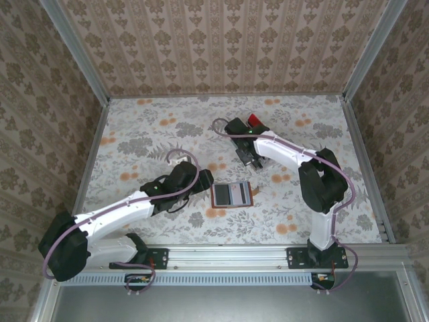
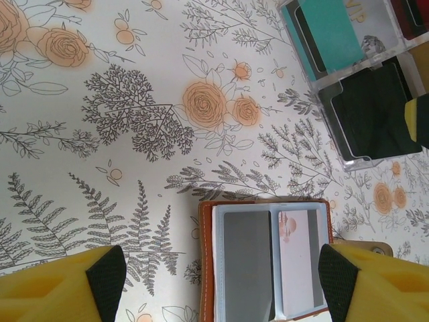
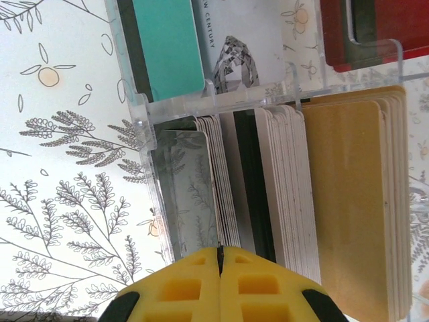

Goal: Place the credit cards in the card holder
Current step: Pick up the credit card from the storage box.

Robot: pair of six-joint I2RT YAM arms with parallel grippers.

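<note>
The brown card holder [image 1: 232,194] lies open on the floral cloth, a grey card [image 2: 247,261] and a pale card [image 2: 298,258] in its clear pockets [image 2: 268,221]. My left gripper [image 1: 204,180] hovers open just left of it; in the left wrist view the holder sits between the yellow fingers [image 2: 60,288] of this gripper [image 2: 222,278]. My right gripper [image 1: 249,159] reaches into the clear rack [image 3: 144,114]. Its jaws [image 3: 220,251] are pressed together on the edge of the leftmost thin credit card [image 3: 213,174] of an upright stack.
The rack [image 2: 362,87] also holds a teal card [image 3: 167,47], a red piece [image 3: 375,33], a pale stack [image 3: 291,188] and tan cards [image 3: 355,201]. Aluminium rails [image 1: 281,253] bound the table; patterned walls enclose it.
</note>
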